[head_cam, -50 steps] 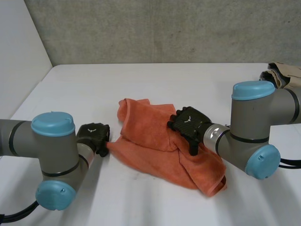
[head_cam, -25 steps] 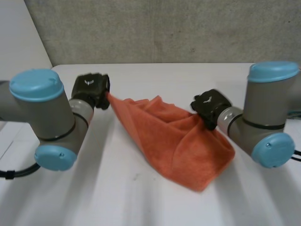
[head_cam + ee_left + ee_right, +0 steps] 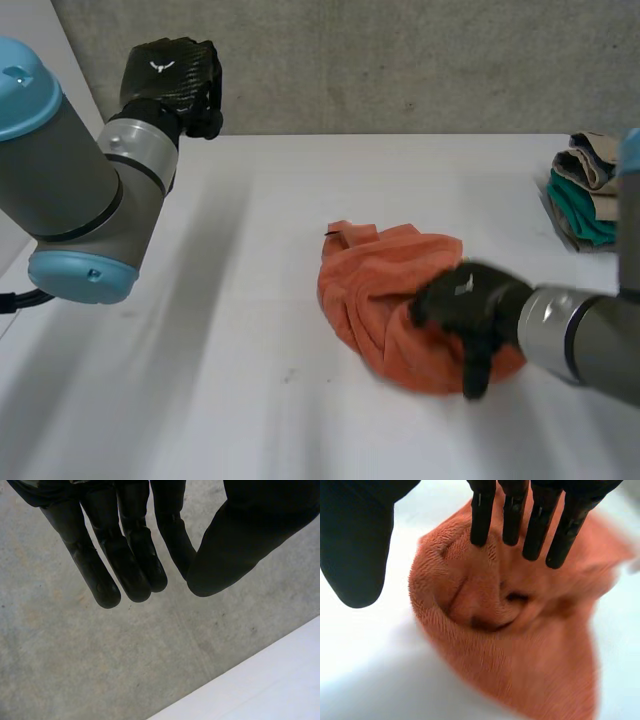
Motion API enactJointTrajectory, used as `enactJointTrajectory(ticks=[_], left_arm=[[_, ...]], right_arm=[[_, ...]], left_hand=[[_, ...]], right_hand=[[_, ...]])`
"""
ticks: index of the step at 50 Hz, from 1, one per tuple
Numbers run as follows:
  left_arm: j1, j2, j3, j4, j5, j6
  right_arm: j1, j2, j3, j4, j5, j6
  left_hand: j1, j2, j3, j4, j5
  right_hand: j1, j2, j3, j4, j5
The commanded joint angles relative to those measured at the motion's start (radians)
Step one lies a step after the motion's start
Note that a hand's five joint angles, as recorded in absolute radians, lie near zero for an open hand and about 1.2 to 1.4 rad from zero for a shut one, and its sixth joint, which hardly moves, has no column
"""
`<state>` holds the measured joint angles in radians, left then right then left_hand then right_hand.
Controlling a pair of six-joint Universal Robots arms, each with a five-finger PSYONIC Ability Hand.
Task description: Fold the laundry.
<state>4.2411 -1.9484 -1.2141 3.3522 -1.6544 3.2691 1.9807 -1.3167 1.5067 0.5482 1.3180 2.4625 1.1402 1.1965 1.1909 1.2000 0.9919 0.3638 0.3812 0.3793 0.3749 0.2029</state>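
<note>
An orange towel [image 3: 375, 290] lies crumpled in a heap on the white table [image 3: 230, 380], right of the middle. My right hand [image 3: 465, 305] is over the heap's near right part. In the right wrist view its fingers [image 3: 536, 520] are straight and its thumb stands well apart, open above the bunched towel [image 3: 520, 650] with no cloth pinched. My left hand [image 3: 172, 82] is raised high at the back left, far from the towel. In its own wrist view the left hand [image 3: 125, 555] has fingers and thumb drawn together on nothing, in front of the grey wall.
A stack of folded laundry [image 3: 588, 190], beige on teal, sits at the table's right edge. A grey concrete wall [image 3: 400, 60] runs along the table's back edge. Bare table stretches left of and in front of the towel.
Both hands held the towel stretched in the air half a second ago. It has dropped into a heap. The left hand rose to the back left; the right hand came down onto the heap.
</note>
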Motion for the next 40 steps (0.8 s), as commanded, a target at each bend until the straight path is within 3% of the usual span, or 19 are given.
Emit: enactJointTrajectory(ticks=[1, 3, 7, 12, 17, 28, 36, 40], left_arm=[[-0.023, 0.048, -0.065, -0.005, 0.047, -0.003], [-0.042, 0.049, -0.105, -0.004, 0.07, -0.003], [-0.102, 0.036, -0.149, -0.002, 0.108, -0.003], [-0.167, -0.016, -0.16, 0.007, 0.125, -0.002], [-0.208, -0.104, -0.113, 0.019, 0.131, 0.0], [-0.296, -0.359, 0.111, 0.001, 0.323, 0.027], [-0.329, -0.48, 0.208, -0.03, 0.328, 0.046], [-0.331, -0.53, 0.246, -0.04, 0.324, 0.067]], right_arm=[[-0.092, -0.035, -0.071, -0.06, -0.013, 0.078], [-0.095, -0.033, -0.062, -0.062, -0.011, 0.078], [-0.099, -0.032, -0.037, -0.062, -0.016, 0.088], [-0.105, -0.042, -0.014, -0.111, -0.029, 0.134], [-0.137, -0.107, -0.008, -0.145, -0.02, 0.191], [-0.298, -0.131, 0.065, -0.189, -0.029, 0.187], [-0.329, -0.075, 0.109, -0.278, -0.019, 0.154], [-0.349, -0.015, 0.101, -0.284, -0.023, 0.151]], left_hand=[[0.256, 0.2, 0.205, 0.196, 0.23], [0.158, 0.101, 0.107, 0.098, 0.131], [-0.52, -0.577, -0.571, -0.58, -0.547], [-0.621, -0.677, -0.672, -0.681, -0.647], [-0.63, -0.686, -0.681, -0.69, -0.656], [-0.592, -0.648, -0.643, -0.652, -0.618], [-0.507, -0.563, -0.558, -0.567, -0.533], [-0.363, -0.42, -0.414, -0.423, -0.39]], right_hand=[[0.012, -0.006, -0.004, 0.001, -0.002], [0.012, -0.006, -0.004, 0.001, -0.002], [0.009, -0.008, -0.007, -0.002, -0.005], [-0.023, -0.041, -0.039, -0.034, -0.037], [-0.064, -0.082, -0.08, -0.076, -0.078], [-0.17, -0.187, -0.185, -0.181, -0.183], [-0.189, -0.207, -0.205, -0.2, -0.203], [-0.189, -0.207, -0.205, -0.2, -0.203]])
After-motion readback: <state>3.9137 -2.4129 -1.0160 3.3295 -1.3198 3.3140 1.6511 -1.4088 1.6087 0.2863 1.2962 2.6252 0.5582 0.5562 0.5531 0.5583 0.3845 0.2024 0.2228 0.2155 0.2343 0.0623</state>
